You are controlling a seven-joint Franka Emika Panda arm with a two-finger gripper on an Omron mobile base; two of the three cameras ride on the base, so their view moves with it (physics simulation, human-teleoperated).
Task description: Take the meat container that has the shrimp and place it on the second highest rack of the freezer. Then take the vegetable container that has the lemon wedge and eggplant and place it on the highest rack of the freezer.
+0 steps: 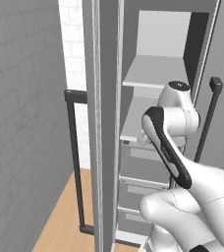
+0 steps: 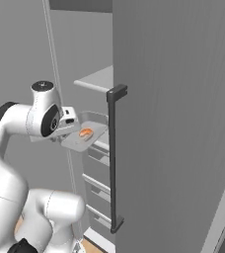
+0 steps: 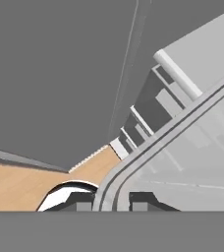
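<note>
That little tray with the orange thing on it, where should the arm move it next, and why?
Probably ease it forward into the freezer. The gripper pinches the rim of the clear container holding the shrimp, and it hangs level just outside the open compartment, about level with the lower shelf beneath the top shelf, not yet resting on it.

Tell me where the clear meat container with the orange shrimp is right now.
In the right base view, the clear meat container is held out by the gripper at the freezer opening, just left of the door's dark vertical handle.

Shrimp container [image 2: 83, 136] level before freezer rack [image 2: 97, 79]
</note>
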